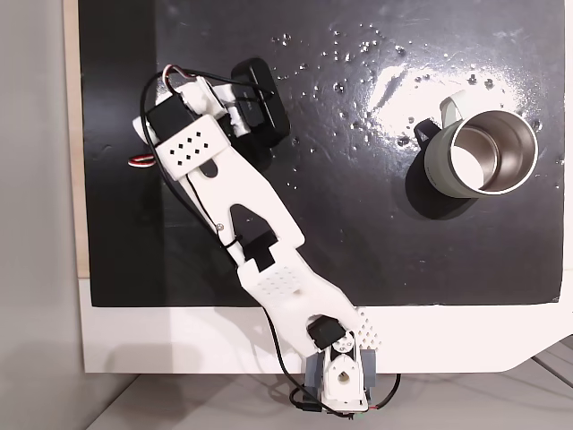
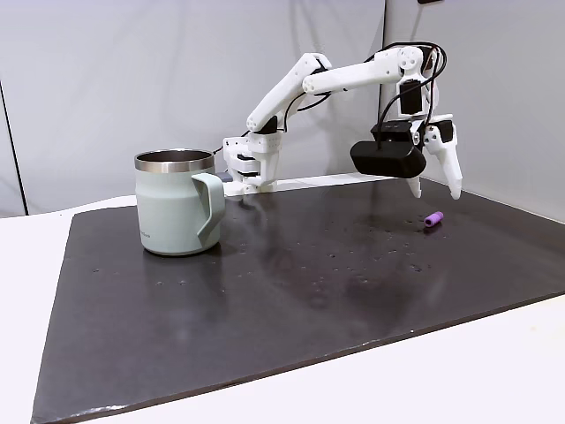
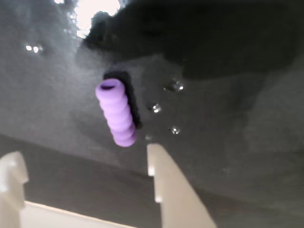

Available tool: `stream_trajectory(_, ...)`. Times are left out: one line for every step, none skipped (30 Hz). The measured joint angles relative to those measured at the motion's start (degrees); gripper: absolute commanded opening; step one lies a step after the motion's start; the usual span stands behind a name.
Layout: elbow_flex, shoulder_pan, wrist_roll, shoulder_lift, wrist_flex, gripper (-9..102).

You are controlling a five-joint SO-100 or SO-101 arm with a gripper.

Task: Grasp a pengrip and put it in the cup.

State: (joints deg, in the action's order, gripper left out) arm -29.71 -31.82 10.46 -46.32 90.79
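The pengrip (image 3: 116, 113) is seen lying on its side on the dark mat (image 2: 291, 283), well apart from the cup (image 2: 177, 203), which stands upright on the same mat. It can be judged light, soft and ribbed, so a firm hold is likely, though a roll is possible if one finger nudges it first; its middle should be taken across the ribs. The gripper (image 3: 85, 161) is held just above the mat beside the pengrip, jaws spread wider than it, with nothing held and nothing touched
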Motion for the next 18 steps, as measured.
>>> stream_trajectory(1.05, -0.09, 0.00, 1.05, -0.09, 26)
stream_trajectory(1.85, -0.09, -0.09, 2.20, -0.18, 26)
stream_trajectory(2.81, -0.18, -0.09, 3.25, 0.09, 26)
stream_trajectory(3.60, -0.18, 0.00, 4.22, 0.18, 26)
stream_trajectory(4.39, -0.09, -0.09, 5.10, 0.18, 25)
stream_trajectory(5.27, -0.09, -0.26, 5.89, 0.18, 25)
stream_trajectory(5.98, -0.09, -0.44, 6.68, 0.18, 25)
stream_trajectory(6.77, -0.09, -0.35, 7.56, 0.18, 25)
stream_trajectory(7.47, -0.18, -0.70, 8.26, 0.18, 25)
stream_trajectory(8.09, -0.18, -0.79, 9.32, 0.18, 25)
stream_trajectory(8.79, -0.18, -0.79, 10.02, 0.18, 24)
stream_trajectory(9.32, -0.18, -0.79, 10.99, 0.09, 23)
stream_trajectory(9.93, -0.18, -0.79, 11.87, 0.09, 22)
stream_trajectory(10.46, -0.18, -0.79, 12.57, 0.09, 21)
stream_trajectory(11.16, -0.09, -0.88, 13.18, 0.18, 20)
stream_trajectory(11.87, -0.09, -1.23, 13.71, 0.09, 18)
stream_trajectory(12.48, -0.09, -1.32, 14.06, 0.09, 17)
stream_trajectory(13.10, -0.09, -1.23, 14.59, 0.18, 15)
